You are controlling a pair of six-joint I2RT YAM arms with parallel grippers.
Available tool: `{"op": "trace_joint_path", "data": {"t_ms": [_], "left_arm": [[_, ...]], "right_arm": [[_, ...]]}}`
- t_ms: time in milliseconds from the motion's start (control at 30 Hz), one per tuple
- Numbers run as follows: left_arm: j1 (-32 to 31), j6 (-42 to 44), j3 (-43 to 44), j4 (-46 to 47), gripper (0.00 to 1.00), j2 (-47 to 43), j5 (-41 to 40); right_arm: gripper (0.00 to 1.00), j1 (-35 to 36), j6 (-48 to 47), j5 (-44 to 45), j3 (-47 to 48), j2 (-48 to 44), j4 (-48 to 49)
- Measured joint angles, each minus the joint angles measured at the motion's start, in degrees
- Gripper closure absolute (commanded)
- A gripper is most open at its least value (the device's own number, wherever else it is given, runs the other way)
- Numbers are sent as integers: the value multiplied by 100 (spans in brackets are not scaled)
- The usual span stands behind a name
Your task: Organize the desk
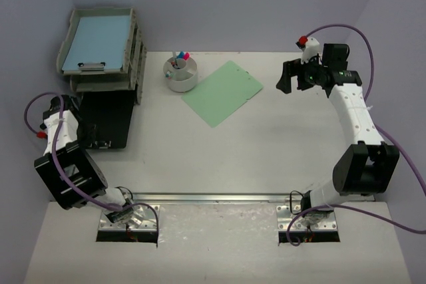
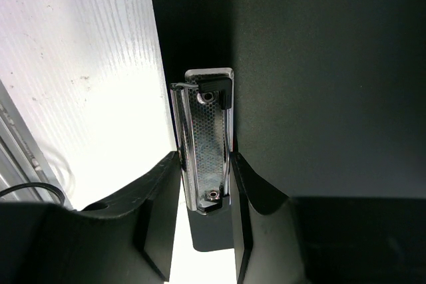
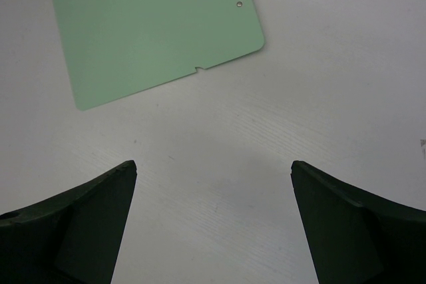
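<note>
— How far along is the table (image 1: 266,157)?

— It fills the middle of the overhead view, beyond both arm bases, and I'd judge it partly tidied. The grey stacked trays (image 1: 138,44) sit at its far left corner. The top one holds a blue clipboard (image 1: 96,39). What the lower trays hold I cannot tell.

— What lies loose?

— A black clipboard (image 1: 110,114) lies flat just in front of the trays. A green board (image 1: 223,92) lies mid-table, just beside the white pot (image 1: 181,83). Those two probably belong in the trays.

— And the pot?

— A few pens (image 1: 180,56) stand in it.

— The arms?

— The left gripper (image 2: 205,167) has its jaws clenched on the black clipboard's metal clip (image 2: 208,131). The right gripper (image 3: 213,177) hangs above bare table to the right of the green board, jaws spread wide, grasping nothing.
</note>
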Motion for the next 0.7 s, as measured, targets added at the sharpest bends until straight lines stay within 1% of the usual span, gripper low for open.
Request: {"op": "trace_joint_path", "data": {"t_ms": [300, 600, 700], "left_arm": [[-50, -351, 414, 162, 100, 435, -206], [-541, -669, 871, 336, 100, 920, -315], [-662, -778, 1171, 342, 100, 1165, -363]], "right_arm": [[1, 41, 2, 4, 91, 111, -13], [1, 45, 2, 102, 94, 111, -33], [1, 45, 2, 122, 121, 113, -54]]}}
